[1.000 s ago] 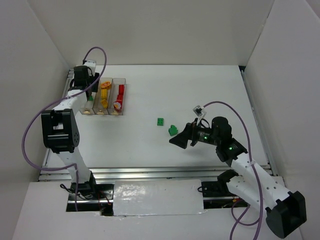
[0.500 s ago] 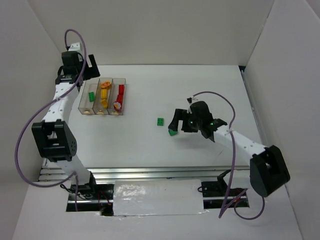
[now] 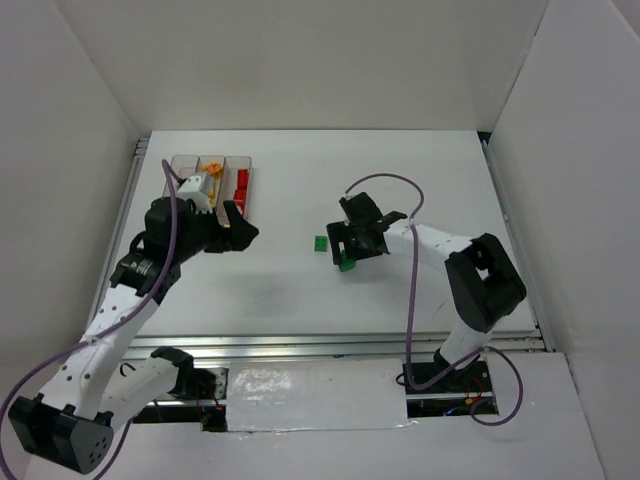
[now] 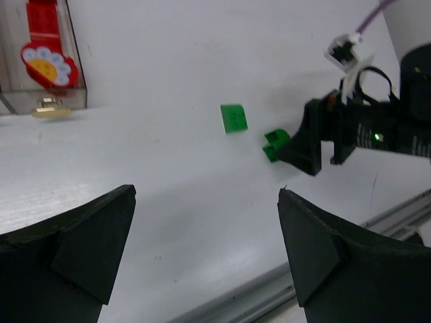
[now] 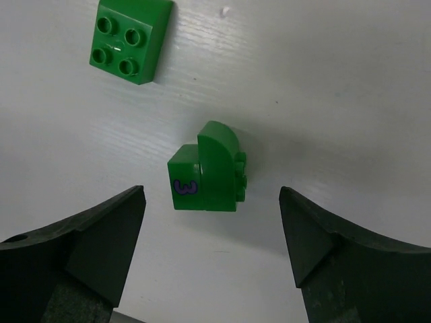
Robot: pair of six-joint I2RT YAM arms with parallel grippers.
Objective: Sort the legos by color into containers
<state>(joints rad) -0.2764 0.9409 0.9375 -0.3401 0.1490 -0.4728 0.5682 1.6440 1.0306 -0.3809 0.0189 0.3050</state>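
A: Green curved lego (image 5: 207, 176) lies mid-surface; the right tool (image 3: 352, 247) hangs over it, released.
B: Picking step; it should clench, then carry to the containers (image 3: 185, 162) near the far-left corner.

The white table (image 3: 420, 190) carries a row of clear containers (image 3: 212, 159) at its far left. Near the middle a green square brick (image 5: 131, 40) lies flat with its four studs up. Just beside it, not touching, a green rounded brick (image 5: 207, 176) lies on its side, a purple 3 on one face and its studs pointing sideways.
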